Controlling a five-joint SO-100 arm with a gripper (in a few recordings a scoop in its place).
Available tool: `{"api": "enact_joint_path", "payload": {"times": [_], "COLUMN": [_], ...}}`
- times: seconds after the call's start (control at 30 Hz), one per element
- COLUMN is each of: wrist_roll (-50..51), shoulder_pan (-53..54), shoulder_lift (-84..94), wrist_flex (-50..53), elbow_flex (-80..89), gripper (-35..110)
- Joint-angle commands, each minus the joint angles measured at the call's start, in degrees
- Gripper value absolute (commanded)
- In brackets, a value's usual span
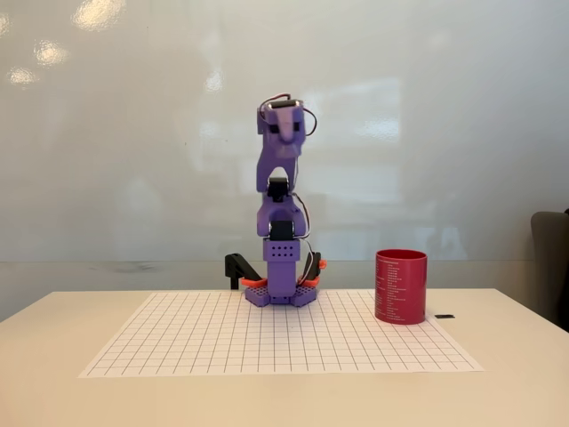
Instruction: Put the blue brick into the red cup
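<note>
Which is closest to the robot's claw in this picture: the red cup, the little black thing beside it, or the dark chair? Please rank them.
From the gripper, held high mid-picture:
1. Red cup, to its right.
2. Small black thing, just right of the cup.
3. Chair, at the right edge.

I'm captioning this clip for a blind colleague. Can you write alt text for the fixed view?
A purple robot arm stands folded upright at the back of a white gridded mat on a pale table. A red cup stands upright to its right.
</note>
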Motion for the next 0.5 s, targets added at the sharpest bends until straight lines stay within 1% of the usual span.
{"api": "enact_joint_path", "payload": {"times": [0.0,0.1,0.23,0.47], "wrist_roll": [0.8,-0.2,-0.7,-0.7], "shoulder_pan": [2.4,4.8,5.4,2.2], "shoulder_lift": [9.9,17.1,17.1,17.1], "wrist_flex": [4.0,6.0,10.2,11.3], "elbow_flex": [-4.8,-4.7,-5.8,6.0], "gripper": [-1,-1,-1,-1]}}
